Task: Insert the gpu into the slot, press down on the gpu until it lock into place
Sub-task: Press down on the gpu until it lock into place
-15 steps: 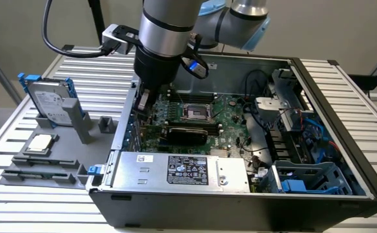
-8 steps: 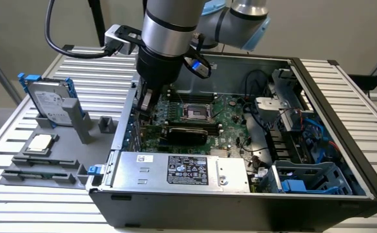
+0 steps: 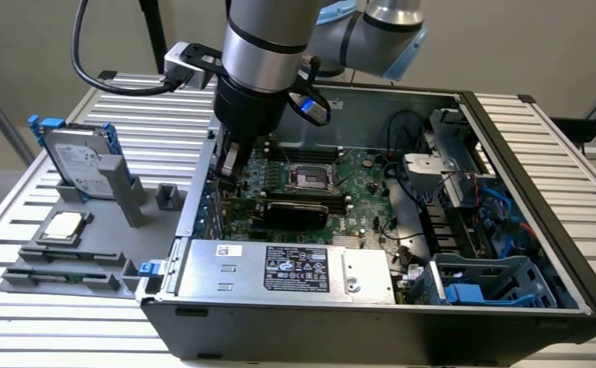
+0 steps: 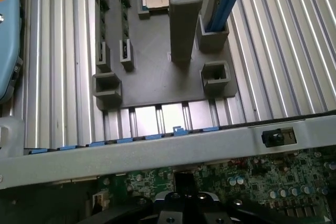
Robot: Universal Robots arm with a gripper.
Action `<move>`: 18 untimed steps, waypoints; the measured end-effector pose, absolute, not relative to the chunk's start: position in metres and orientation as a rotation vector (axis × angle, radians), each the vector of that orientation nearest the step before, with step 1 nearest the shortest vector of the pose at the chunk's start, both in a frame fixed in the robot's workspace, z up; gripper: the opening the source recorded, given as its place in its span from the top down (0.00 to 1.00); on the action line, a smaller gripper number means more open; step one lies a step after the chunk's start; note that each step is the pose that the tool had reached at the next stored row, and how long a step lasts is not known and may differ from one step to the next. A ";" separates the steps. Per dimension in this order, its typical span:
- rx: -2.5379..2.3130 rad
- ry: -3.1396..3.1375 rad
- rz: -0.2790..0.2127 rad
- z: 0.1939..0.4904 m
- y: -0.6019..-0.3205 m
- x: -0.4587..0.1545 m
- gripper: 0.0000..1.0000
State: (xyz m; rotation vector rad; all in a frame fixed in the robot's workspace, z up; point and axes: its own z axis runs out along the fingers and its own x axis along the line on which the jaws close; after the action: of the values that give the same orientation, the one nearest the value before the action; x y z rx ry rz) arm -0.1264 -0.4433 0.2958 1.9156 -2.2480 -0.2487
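Black and flat, the gpu [image 3: 295,208] is seen lying across the motherboard [image 3: 364,184] inside the open computer case [image 3: 523,253], beside the processor socket [image 3: 309,179]. The gripper [image 3: 230,170] is lowered at the card's end towards the exterior view's left, its jaws fully closed, nothing visibly gripped.

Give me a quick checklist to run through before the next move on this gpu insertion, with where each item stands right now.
1. Gripper shut: ok.
2. Gripper down inside the case, over the motherboard: ok.
3. gpu lying along the motherboard: ok.
4. Gripper touching the gpu: cannot tell.
5. gpu locked into place: cannot tell.
6. Hard drive parked outside the case, apart from the arm: ok.
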 end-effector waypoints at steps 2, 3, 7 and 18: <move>1.916 -2.248 -0.249 0.296 -0.442 -0.127 0.89; 1.916 -2.248 -0.249 0.296 -0.442 -0.127 0.89; 1.915 -2.248 -0.248 0.296 -0.441 -0.127 0.89; 1.906 -2.242 -0.231 0.296 -0.442 -0.127 0.89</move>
State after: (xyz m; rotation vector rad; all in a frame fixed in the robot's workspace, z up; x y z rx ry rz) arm -0.1271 -0.4415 0.2960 1.9063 -2.2417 -0.2312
